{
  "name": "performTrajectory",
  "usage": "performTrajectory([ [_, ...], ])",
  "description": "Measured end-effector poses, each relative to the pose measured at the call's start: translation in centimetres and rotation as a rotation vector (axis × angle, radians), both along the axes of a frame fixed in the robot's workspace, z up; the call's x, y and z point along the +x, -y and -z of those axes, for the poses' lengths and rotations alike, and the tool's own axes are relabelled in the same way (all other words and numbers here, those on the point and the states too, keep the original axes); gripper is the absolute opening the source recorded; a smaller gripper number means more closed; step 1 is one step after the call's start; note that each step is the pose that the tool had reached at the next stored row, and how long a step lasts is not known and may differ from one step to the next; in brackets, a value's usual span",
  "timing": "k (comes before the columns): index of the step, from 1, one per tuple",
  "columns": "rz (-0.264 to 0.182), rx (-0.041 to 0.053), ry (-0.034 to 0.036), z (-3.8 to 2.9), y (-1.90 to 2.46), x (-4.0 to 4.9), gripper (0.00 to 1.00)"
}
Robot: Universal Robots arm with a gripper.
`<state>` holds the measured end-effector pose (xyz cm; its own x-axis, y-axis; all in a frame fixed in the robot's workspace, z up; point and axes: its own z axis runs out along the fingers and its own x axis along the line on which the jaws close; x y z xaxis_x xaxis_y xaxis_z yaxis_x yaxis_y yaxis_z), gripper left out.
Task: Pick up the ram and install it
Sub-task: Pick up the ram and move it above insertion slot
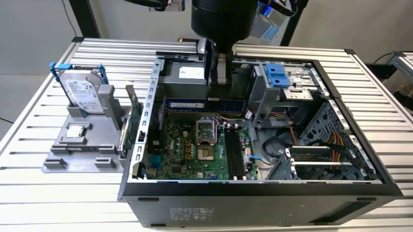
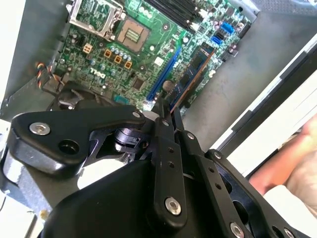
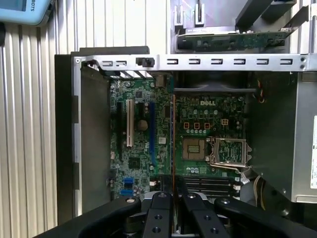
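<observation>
Slatted table (image 1: 38, 96), open computer case (image 1: 258, 195); tool (image 3: 173, 194) seemingly clenched on ram (image 1: 185, 103) above motherboard (image 1: 187, 150).

Green motherboard (image 1: 193, 150); dark-blue ram (image 1: 185, 103); silver hard drive (image 1: 82, 92), blue frame (image 1: 57, 67); grey stand (image 1: 81, 154); silver ribbed table (image 1: 38, 193); black case (image 1: 258, 208).

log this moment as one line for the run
gripper: shut on ram | ram: held over motherboard, not seated | computer case: side open
</observation>
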<state>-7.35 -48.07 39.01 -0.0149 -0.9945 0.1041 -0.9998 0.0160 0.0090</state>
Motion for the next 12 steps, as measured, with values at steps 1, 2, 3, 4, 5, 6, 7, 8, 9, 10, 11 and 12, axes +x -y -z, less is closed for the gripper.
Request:
performTrajectory([
  [1, 0.000, -0.0001, 0.0000, 0.00, -0.04, 0.18, 0.00],
  [2, -0.001, 0.0000, 0.0000, 0.00, -0.10, 0.35, 0.00],
  [3, -0.001, 0.0000, 0.0000, 0.00, -0.16, 0.51, 0.00],
  [4, -0.001, -0.0001, -0.0001, 0.00, -0.24, 0.68, 0.00],
  [5, -0.001, -0.0001, -0.0001, 0.00, -0.35, 0.84, 0.00],
  [6, -0.001, 0.0000, 0.0000, 0.00, -0.48, 0.99, 0.00],
  [7, -0.001, 0.0000, 0.0000, 0.00, -0.62, 1.13, 0.00],
  [8, -0.001, 0.0000, 0.0000, 0.00, -0.76, 1.29, 0.00],
  [9, -0.001, 0.0000, 0.0000, 0.00, -0.89, 1.45, 0.00],
  [10, -0.001, 0.0000, 0.0000, 0.00, -1.02, 1.61, 0.00],
  [11, -0.001, 0.0000, 0.0000, 0.00, -1.16, 1.77, 0.00],
  [12, -0.001, 0.0000, 0.0000, 0.00, -1.27, 1.92, 0.00],
])
